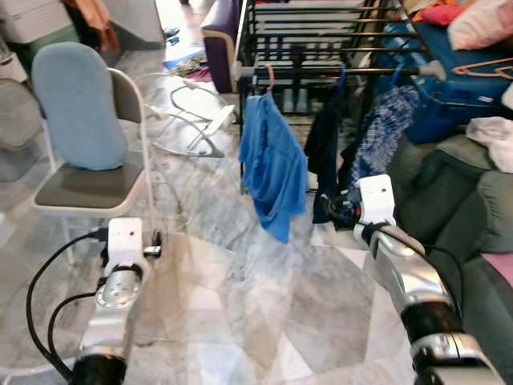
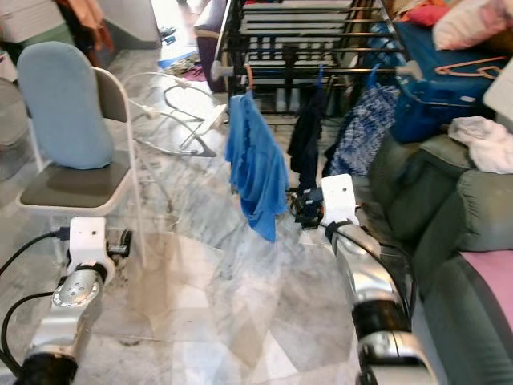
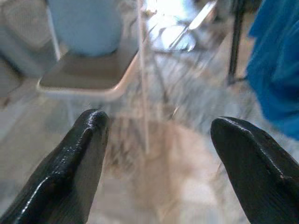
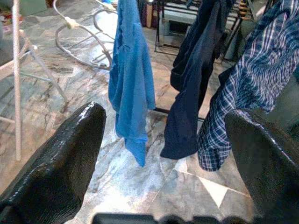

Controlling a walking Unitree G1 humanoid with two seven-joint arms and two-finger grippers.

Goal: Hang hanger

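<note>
— Where's the hanger in all this?

— There's an orange hanger hooked on the front rail of the black drying rack, with a blue shirt drooping from it. Just beside that on the same rail hang a dark navy garment and a blue plaid shirt. Another hanger, pink, lies on the blue suitcase behind the rack's right end.

— And the robot's arms?

— Both are raised in front of the rack. The right tool sits below the rail, near the hems of the navy garment and the plaid shirt. From its wrist camera the two black fingers are spread wide, with nothing between them but the hanging clothes farther off.

— The left one?

— The left tool is well to the left of the rack, close to the white folding chair with the pale blue back pad. Its fingers are also wide apart and hold nothing; the chair seat and the marble floor show between them.

— Anything else near the rack?

— A white tubular frame lies on the floor between the chair and the rack. A grey sofa stands right of the rack, with a white cloth on it.
</note>
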